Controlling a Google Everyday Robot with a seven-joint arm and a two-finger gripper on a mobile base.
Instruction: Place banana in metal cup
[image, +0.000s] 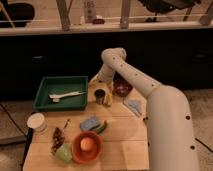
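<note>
The metal cup (100, 97), a small dark shiny cylinder, stands upright on the wooden table (125, 145) just right of the green tray. A pale-yellow elongated shape, the banana (108, 97), is right against the cup's right side; I cannot tell whether it leans on the cup or lies beside it. My white arm comes in from the lower right, bends at the back of the table and comes down to the gripper (102, 84), which hangs just above and behind the cup.
A green tray (45, 102) holds a white utensil. A white cup (36, 121) stands at the left edge. An orange bowl (80, 152) holds a round ball, with a light-green cup (63, 153) beside it. A blue sponge (90, 123) and a dark-red bowl (121, 88) also stand on the table.
</note>
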